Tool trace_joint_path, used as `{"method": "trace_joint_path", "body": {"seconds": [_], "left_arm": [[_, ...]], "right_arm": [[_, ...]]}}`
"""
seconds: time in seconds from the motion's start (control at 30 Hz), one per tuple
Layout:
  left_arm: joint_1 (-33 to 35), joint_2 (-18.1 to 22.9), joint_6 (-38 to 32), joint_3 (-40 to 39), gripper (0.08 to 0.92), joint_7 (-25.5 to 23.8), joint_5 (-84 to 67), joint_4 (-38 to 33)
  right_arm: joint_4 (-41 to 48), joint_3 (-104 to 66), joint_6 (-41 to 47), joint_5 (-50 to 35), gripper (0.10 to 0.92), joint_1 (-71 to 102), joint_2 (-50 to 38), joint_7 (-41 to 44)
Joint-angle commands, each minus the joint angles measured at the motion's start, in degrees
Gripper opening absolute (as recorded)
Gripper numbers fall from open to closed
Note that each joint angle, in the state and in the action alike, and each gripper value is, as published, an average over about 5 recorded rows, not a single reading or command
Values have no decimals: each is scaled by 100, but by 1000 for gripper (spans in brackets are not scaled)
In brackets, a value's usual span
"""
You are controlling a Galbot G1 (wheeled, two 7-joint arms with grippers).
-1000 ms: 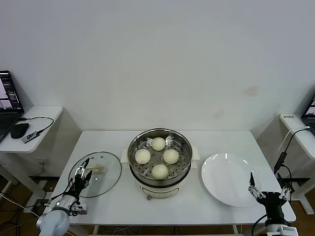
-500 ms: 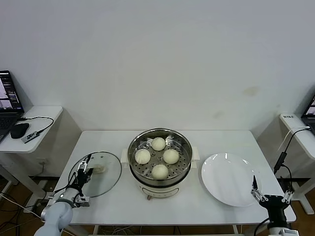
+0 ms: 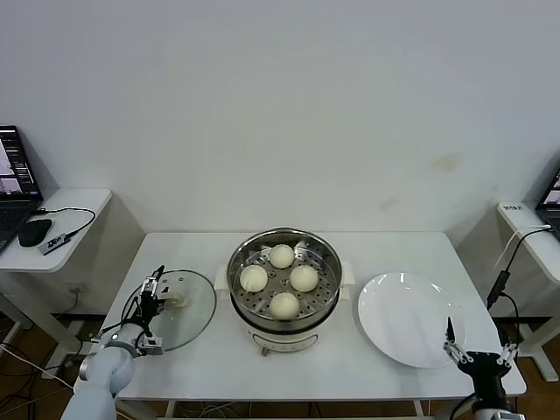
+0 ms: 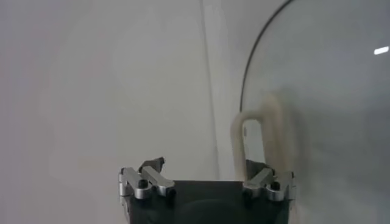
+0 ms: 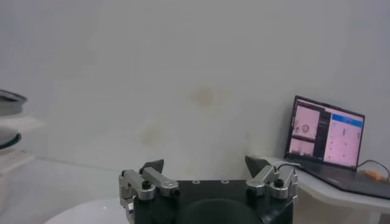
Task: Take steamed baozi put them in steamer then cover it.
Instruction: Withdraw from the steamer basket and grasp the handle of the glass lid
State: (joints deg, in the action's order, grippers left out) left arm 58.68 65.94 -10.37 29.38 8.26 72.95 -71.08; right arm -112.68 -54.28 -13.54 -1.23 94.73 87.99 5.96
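Buns first: all four steamed baozi [image 3: 282, 280] are already sitting on the perforated tray inside the steamer [image 3: 283, 289], mid-table, so by my read the loading part is done and only the covering is left. The glass lid [image 3: 179, 309] lies flat on the table [image 3: 201, 372] to the left of the steamer, just beside it but not touching as far as I can see.

My left hand [image 3: 150, 299] is at the lid's near-left side, wide open, holding nothing, with the lid's white handle [image 4: 256, 131] right out in front of my fingers in the left wrist view. Next move, I reckon: line up on that handle, close on it, lift, carry the lid right and set it down on the rim.

My right hand [image 3: 475, 354] hangs off the near-right corner by the white plate [image 3: 408, 319], also wide open and empty, out of the way.

Room looks fine. The lid is close to the table's left edge, so I'd lift straight up rather than drag it. The path over to the pot looks open.
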Motion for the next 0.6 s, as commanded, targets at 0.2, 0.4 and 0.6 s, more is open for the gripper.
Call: {"method": "trace_joint_path", "body": {"seconds": [0.2, 0.4, 0.6], "left_arm": [[-24, 8, 80, 5, 688, 53, -154, 237], [71, 16, 134, 41, 515, 252, -235, 222], [241, 29, 98, 85, 342, 457, -313, 96]], "right_arm": [[12, 9, -41, 97, 823, 28, 15, -2], [15, 38, -56, 117, 823, 22, 23, 1], [-3, 86, -75, 133, 823, 30, 21, -1]]}}
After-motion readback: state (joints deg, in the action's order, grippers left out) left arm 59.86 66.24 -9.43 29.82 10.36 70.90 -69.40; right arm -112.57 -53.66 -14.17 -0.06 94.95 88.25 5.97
